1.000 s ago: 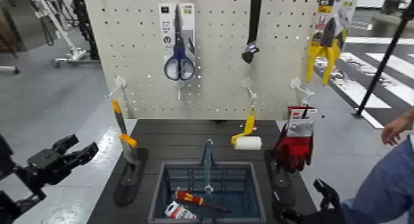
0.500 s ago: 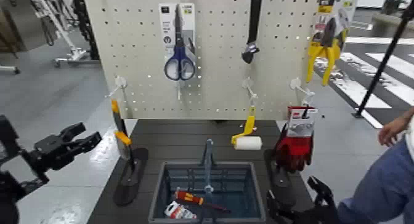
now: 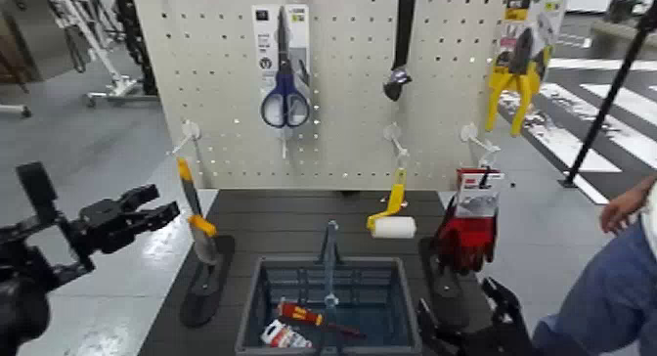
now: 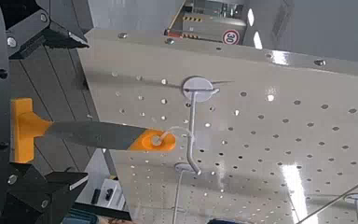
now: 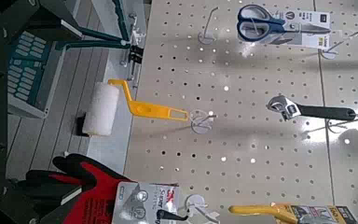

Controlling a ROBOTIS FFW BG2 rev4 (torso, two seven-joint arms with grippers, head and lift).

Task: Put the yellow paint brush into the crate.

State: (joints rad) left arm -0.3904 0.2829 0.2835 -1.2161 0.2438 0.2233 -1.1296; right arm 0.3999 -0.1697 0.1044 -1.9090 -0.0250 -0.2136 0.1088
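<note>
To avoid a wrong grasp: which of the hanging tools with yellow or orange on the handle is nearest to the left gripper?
The brush with dark handle and orange band, leftmost in the head view; the others hang farther right.

In the head view, the near rim of the crate (image 3: 333, 348) is cut off by the bottom edge, and the lower part of the white-and-red packaged item (image 3: 285, 335) lying in it is hard to make out. The fine print on the scissors card (image 3: 281, 37) is too small to read. The wrench (image 3: 399, 47) runs out past the top edge. The person's arm (image 3: 626, 208) enters from the side, the head and most of the body out of frame. In the left wrist view, the bristles of the paint brush (image 4: 89, 133) cannot be seen.
</note>
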